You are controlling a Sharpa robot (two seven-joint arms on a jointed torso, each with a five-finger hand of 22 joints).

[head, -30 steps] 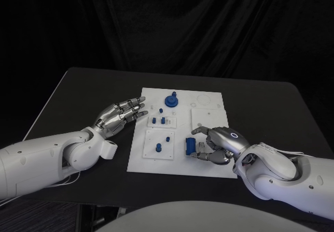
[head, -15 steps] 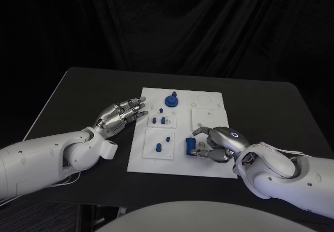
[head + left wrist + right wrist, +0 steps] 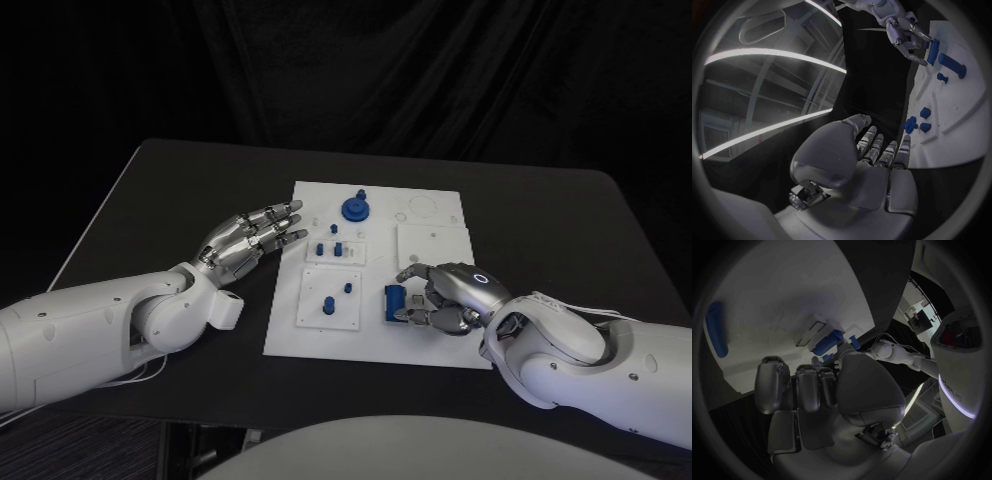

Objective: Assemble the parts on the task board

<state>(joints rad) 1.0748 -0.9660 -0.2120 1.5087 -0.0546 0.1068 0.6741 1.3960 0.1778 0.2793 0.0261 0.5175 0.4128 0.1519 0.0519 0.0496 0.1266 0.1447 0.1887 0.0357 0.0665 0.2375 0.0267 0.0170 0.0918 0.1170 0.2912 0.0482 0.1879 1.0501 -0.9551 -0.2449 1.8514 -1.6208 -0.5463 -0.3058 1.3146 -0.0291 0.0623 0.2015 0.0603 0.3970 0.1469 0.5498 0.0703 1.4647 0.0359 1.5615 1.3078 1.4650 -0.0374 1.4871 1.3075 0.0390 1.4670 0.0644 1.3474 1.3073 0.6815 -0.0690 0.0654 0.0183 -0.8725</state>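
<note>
Black table (image 3: 173,190) carries the white task board (image 3: 433,240) at its centre. Left hand (image 3: 253,238) hovers off the board's 9 o'clock edge, fingers spread, holding nothing. Right hand (image 3: 444,297) sits over the board's 5 o'clock area, fingers curled near an upright blue block (image 3: 394,300). Round blue part with peg (image 3: 355,208) stands near 12 o'clock; small blue pegs (image 3: 333,248) and an oblong part (image 3: 327,305) lie toward 8 o'clock.

We see a matt black table (image 3: 173,190) under a smooth white plastic task board (image 3: 433,345), its blue parts (image 3: 355,209) plastic-looking (slightly glossy); both hands look metallic.
</note>
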